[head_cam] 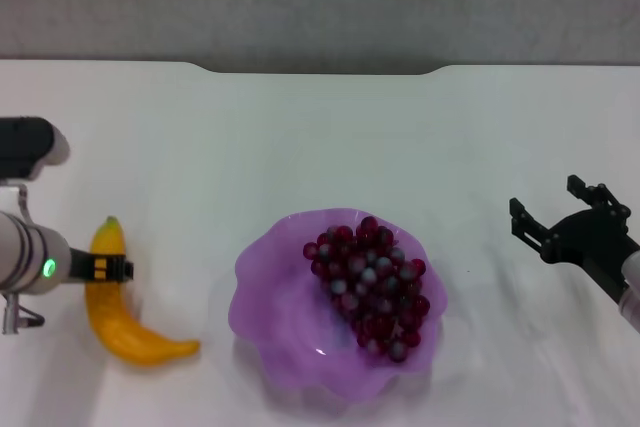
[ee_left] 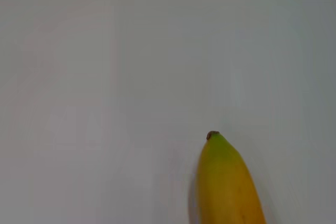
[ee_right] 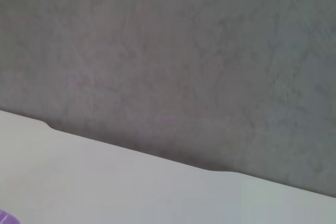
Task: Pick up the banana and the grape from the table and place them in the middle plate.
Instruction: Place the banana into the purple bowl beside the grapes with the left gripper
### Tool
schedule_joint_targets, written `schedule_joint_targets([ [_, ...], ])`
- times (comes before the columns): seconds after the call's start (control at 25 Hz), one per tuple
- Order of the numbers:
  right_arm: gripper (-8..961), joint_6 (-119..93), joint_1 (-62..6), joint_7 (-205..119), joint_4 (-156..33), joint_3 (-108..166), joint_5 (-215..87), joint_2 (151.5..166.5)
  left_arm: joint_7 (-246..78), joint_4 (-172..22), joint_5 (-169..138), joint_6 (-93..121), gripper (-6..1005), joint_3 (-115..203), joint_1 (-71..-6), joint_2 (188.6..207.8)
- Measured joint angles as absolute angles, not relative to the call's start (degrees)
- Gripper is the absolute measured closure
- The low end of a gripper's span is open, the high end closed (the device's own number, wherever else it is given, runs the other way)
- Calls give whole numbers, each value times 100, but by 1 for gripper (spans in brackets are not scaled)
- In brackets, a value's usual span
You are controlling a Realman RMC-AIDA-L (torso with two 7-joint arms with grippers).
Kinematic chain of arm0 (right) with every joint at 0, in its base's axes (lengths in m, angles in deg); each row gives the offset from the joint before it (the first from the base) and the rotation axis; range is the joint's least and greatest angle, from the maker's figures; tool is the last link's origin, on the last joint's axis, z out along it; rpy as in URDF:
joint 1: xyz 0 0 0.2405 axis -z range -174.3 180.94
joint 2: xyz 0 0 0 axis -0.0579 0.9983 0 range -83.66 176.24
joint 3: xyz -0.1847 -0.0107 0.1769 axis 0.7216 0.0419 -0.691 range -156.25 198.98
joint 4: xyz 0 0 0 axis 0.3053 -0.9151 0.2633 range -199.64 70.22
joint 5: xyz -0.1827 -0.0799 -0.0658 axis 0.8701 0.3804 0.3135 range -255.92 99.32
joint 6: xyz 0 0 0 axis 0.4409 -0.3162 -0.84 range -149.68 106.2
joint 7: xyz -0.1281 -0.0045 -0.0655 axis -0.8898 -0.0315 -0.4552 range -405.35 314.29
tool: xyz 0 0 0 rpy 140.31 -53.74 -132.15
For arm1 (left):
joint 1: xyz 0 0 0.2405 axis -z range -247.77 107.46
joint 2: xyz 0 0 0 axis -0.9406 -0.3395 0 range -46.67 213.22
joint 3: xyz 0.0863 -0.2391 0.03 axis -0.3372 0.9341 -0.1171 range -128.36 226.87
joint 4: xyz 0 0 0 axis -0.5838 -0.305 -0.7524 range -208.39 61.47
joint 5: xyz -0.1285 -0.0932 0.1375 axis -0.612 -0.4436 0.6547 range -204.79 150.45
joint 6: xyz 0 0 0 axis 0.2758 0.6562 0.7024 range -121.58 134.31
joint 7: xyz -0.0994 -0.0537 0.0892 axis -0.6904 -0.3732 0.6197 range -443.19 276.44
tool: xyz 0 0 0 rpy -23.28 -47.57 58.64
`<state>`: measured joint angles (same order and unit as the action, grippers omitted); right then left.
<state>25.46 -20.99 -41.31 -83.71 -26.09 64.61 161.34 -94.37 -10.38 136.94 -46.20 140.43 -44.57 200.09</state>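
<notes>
The left end effector sat over the banana; grip undeterminable. Best clamped mid-body, lifted level toward the middle plate.

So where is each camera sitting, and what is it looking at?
Head view: up on the robot's head, looking down at the white table, the wavy purple plastic plate holding the dark red grape bunch, the curved yellow banana, and both arms: left gripper, right gripper.
Left wrist view: close over the banana's green tip; no robot parts.
Right wrist view: faces the table's far edge and grey wall; no robot parts.
Head and left wrist views share the banana.
</notes>
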Motion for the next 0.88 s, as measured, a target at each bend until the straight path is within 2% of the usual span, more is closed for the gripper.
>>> schedule_joint_targets([
  [0.48,95,2546,-2098,-4131,-8352,-2609,6483,16134,-6562,250,11112,-6616,467,15604,-4652,20007],
  [0.68,95,2516,-2097,-4131,-8352,-2609,6491,16134,-6141,50,9925,-6468,458,15275,-4695,20046],
  [0.88,95,2501,-2102,-4131,-8352,-2609,6477,16134,-5940,-532,9230,-5444,450,14509,-4615,20049],
])
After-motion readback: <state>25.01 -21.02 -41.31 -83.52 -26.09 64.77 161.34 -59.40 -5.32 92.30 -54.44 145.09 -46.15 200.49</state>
